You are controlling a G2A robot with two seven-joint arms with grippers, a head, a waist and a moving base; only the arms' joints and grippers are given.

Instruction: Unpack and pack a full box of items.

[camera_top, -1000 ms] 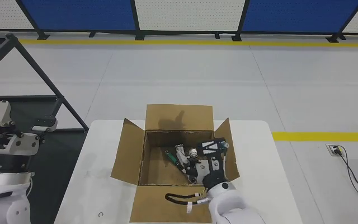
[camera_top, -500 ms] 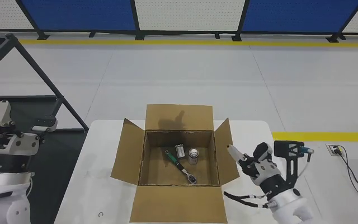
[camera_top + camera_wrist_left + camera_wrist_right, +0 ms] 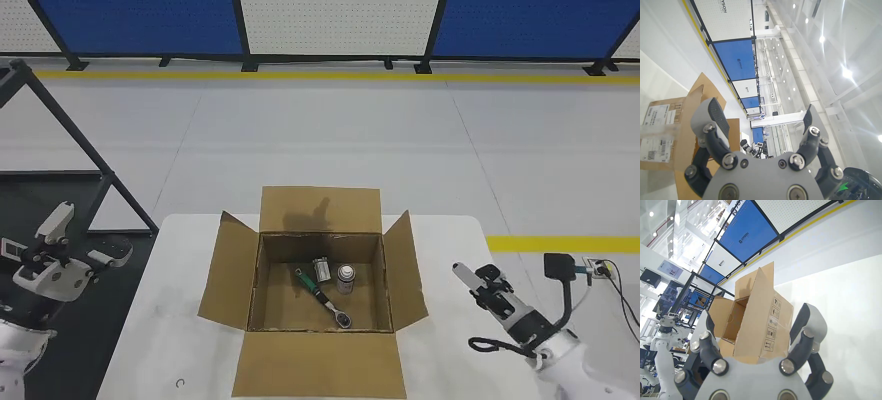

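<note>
The open cardboard box (image 3: 268, 208) stands in the middle of the white table (image 3: 180, 300), all flaps folded out. On its floor lie a green-handled ratchet wrench (image 3: 322, 297), a small silver can (image 3: 322, 269) and a small spray can (image 3: 345, 277). My right gripper (image 3: 757, 317) is open and holds nothing; its arm (image 3: 520, 325) hangs over the table's right edge, apart from the box (image 3: 761, 321). My left gripper (image 3: 762, 113) is open and empty too, tipped upward beside the box (image 3: 668, 121); its arm (image 3: 55, 255) is off the table's left side.
A black metal frame (image 3: 70, 130) stands on the floor at the far left. Blue and white partition panels (image 3: 340, 25) and a yellow floor line close the back. Bare tabletop lies on both sides of the box.
My right arm came away from the box and swung right, past the right flap to the table's right edge. The left arm sank a little and turned at the left.
</note>
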